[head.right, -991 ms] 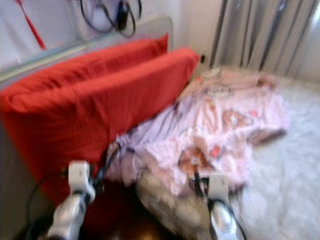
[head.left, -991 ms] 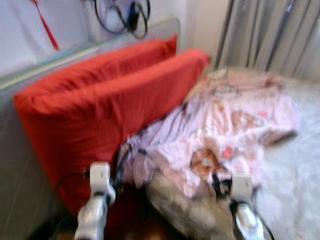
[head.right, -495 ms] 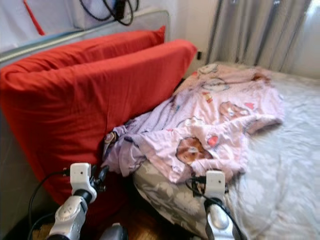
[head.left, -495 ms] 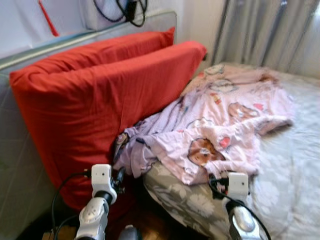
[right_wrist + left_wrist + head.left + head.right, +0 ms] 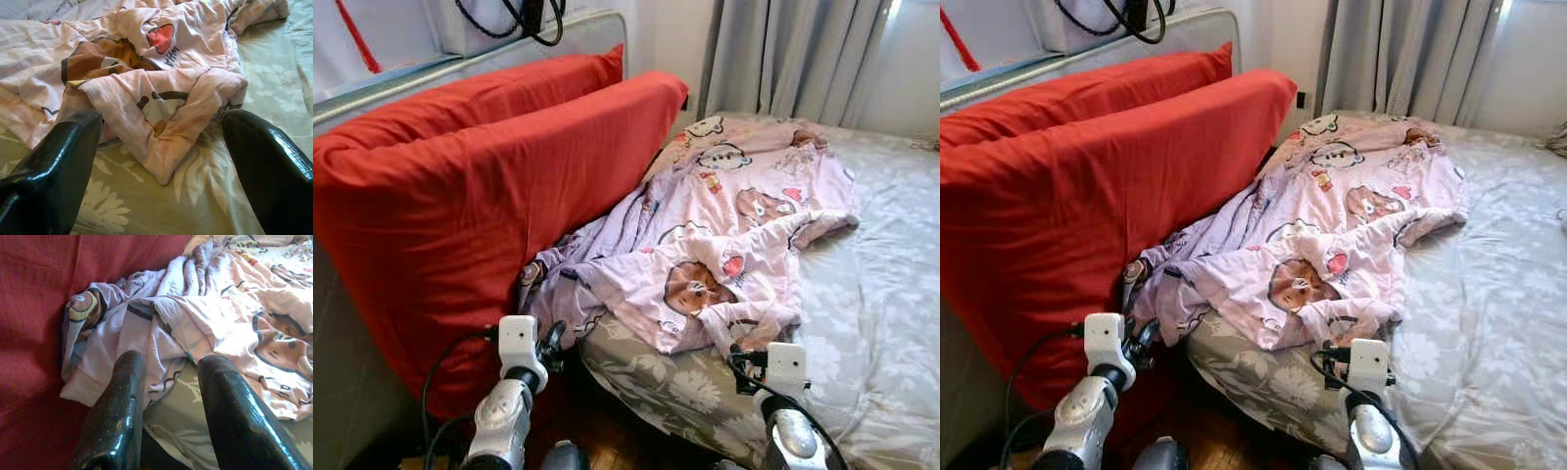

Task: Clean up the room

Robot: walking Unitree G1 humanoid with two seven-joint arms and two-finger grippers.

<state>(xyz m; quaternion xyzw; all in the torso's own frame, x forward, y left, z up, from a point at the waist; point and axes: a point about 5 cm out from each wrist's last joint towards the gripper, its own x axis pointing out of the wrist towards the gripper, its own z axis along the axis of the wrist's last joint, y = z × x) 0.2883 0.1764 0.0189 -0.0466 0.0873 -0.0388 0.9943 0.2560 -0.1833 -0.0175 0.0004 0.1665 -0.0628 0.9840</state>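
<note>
While your head cameras look down over the bed (image 5: 891,294), you have a crumpled pink blanket (image 5: 724,225) printed with cartoon bears lying across the grey floral bedsheet (image 5: 1489,323), its near edge bunched at the corner of the mattress and its far end reaching toward the grey curtains (image 5: 783,54); one big folded red cushion stands on edge against the headboard (image 5: 460,64), the blanket's left side pressed against it; black cables (image 5: 524,20) hang on the wall above. Your left gripper (image 5: 168,377) is low beside the bed, at the gap between cushion and mattress; its wrist view shows what the head views do not: both fingers (image 5: 120,406) parted with nothing between them, pointing at the blanket's lavender hem where it droops over the mattress edge, a round bear patch tucked against the red fabric. Your right gripper (image 5: 161,147) hovers over the sheet at the blanket's near corner; its wrist view gives you the fingers (image 5: 58,161) spread wide on either side of a folded pink lobe, clear of the cloth, with a red heart and a brown bear face just beyond; from the head views you see the white wrist housings (image 5: 785,364), black fingers and silver forearms (image 5: 499,426); dark wooden floor (image 5: 607,436) shows below the bed.
</note>
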